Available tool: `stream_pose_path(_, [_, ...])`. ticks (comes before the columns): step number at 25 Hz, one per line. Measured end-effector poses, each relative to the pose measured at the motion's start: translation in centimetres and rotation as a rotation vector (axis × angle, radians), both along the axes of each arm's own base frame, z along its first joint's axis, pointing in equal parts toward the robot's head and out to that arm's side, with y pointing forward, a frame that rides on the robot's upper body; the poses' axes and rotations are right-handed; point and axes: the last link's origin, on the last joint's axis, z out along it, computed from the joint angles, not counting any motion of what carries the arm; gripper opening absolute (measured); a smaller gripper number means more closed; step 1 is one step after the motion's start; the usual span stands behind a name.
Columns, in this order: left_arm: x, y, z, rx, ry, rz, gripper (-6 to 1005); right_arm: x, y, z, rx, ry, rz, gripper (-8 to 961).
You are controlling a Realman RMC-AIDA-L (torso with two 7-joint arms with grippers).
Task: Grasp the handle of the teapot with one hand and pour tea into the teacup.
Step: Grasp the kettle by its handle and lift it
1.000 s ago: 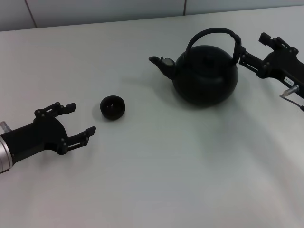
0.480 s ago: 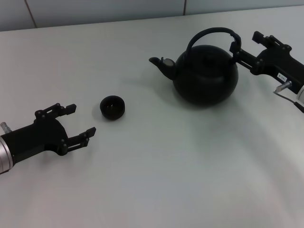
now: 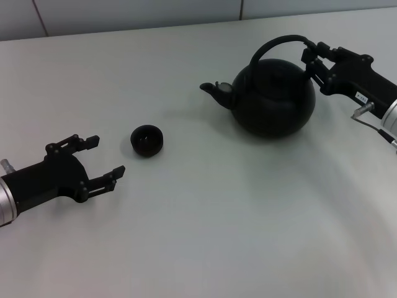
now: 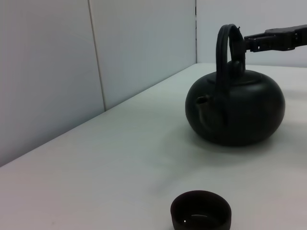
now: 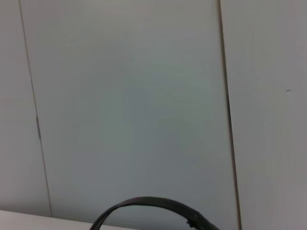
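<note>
The black teapot (image 3: 273,99) stands at the far right of the table, its spout (image 3: 217,93) pointing toward the robot's left. My right gripper (image 3: 313,57) is closing on the right end of the arched handle (image 3: 279,42). From the left wrist view the same gripper shows at the top of the handle (image 4: 225,45) of the teapot (image 4: 235,112). A strip of the handle (image 5: 153,203) shows in the right wrist view. The small dark teacup (image 3: 147,140) sits left of centre, also seen as the teacup (image 4: 201,211). My left gripper (image 3: 108,155) rests open just left of it, holding nothing.
The pale table (image 3: 217,223) stretches wide between the teacup and the teapot. A grey panelled wall (image 3: 124,12) runs along the table's far edge. A cable (image 3: 378,124) hangs from the right wrist.
The right gripper is closing in on the handle's right end, and the teapot has shifted slightly to the right with its spout dipping a little. The left arm and teacup have not moved.
</note>
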Motion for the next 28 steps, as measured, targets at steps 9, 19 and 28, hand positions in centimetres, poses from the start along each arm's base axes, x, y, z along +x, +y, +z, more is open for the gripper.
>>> stream_pose_path(9, [-0.1,0.1,0.0,0.004,0.005,0.004,799,-0.1,-0.2,-0.5,0.021,-0.03,0.016,139])
stream_pose_path(19, [0.1,0.1,0.0,0.003,0.003,0.0,799,-1.0,-0.2,0.4,0.095,-0.022,0.081,138])
stream_pose_path(28, [0.1,0.2,-0.1,0.001,0.003,-0.001,799,-3.6,2.0,0.5,0.108,-0.047,0.176,138])
